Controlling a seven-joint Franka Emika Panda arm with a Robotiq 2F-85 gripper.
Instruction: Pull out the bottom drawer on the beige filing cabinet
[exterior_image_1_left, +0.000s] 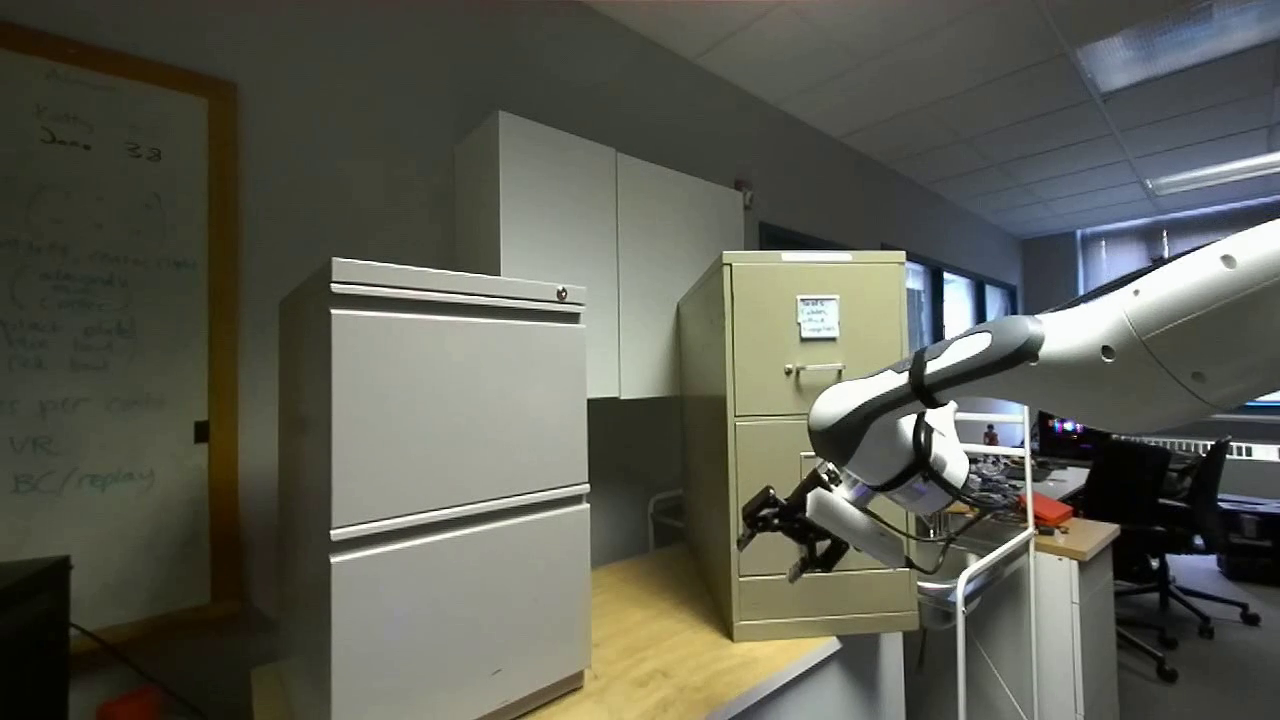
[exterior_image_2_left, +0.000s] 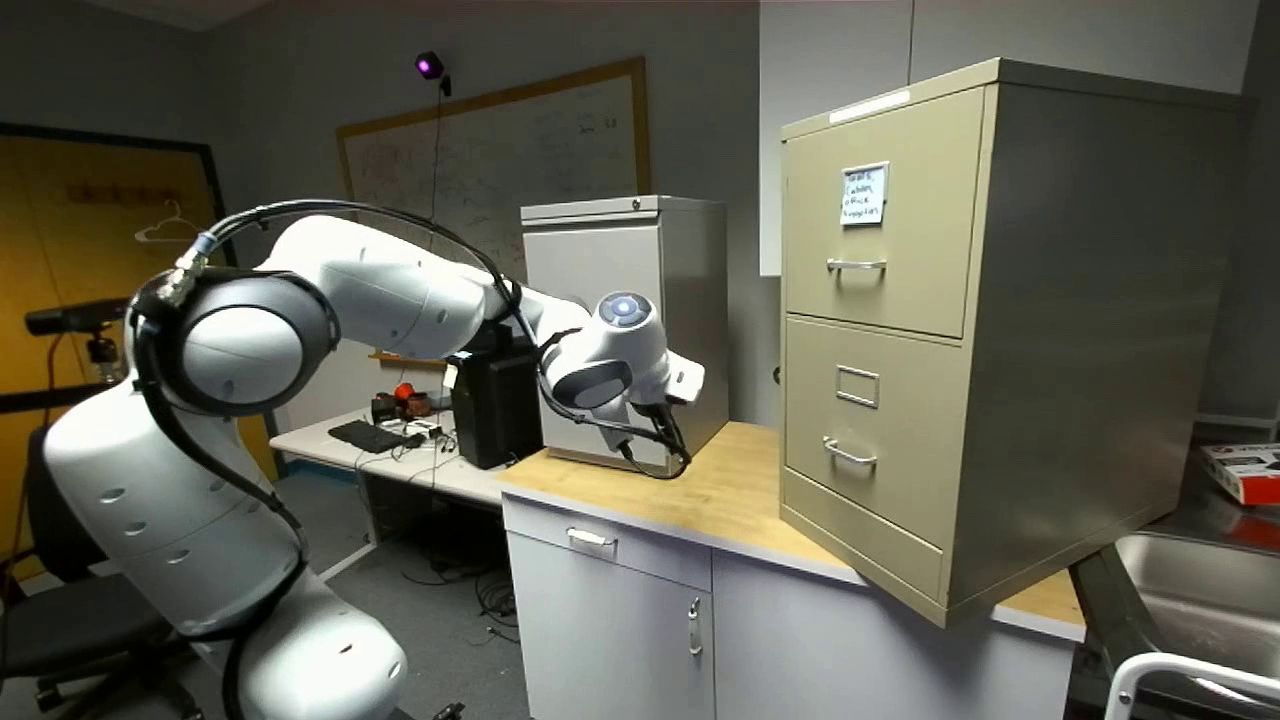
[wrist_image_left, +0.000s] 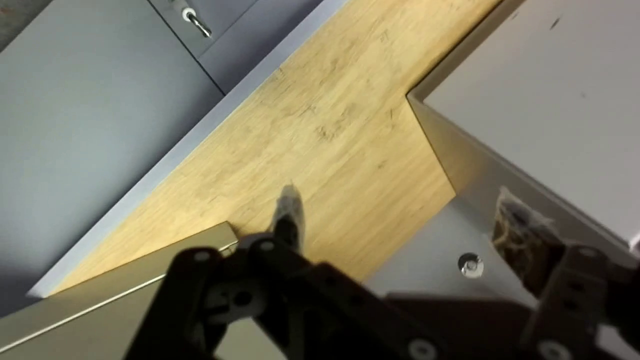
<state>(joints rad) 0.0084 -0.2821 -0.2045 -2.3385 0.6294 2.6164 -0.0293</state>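
A lane runs over the wooden countertop (wrist_image_left: 325, 125), walled by the pale grey cabinet (exterior_image_1_left: 450, 430) and the beige filing cabinet (exterior_image_2_left: 1050, 340) — I see the gripper (wrist_image_left: 397, 197), spread wide, against it in the wrist view. The handle (exterior_image_2_left: 850, 456) of the bottom drawer (exterior_image_2_left: 905, 430) sticks out into free room; by the sink (exterior_image_2_left: 1190, 580), a white tubular frame (exterior_image_2_left: 1200, 671) stands in the way.

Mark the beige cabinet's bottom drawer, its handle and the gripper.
Bottom drawer (exterior_image_2_left: 888, 428), in an exterior view: bare front.
Handle (exterior_image_2_left: 850, 455), in an exterior view: metal bar.
Gripper (exterior_image_1_left: 768, 558), in an exterior view: between fingertips.

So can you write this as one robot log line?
gripper: open, nothing held; bottom drawer: shut; drawer handle: untouched; pull: not started
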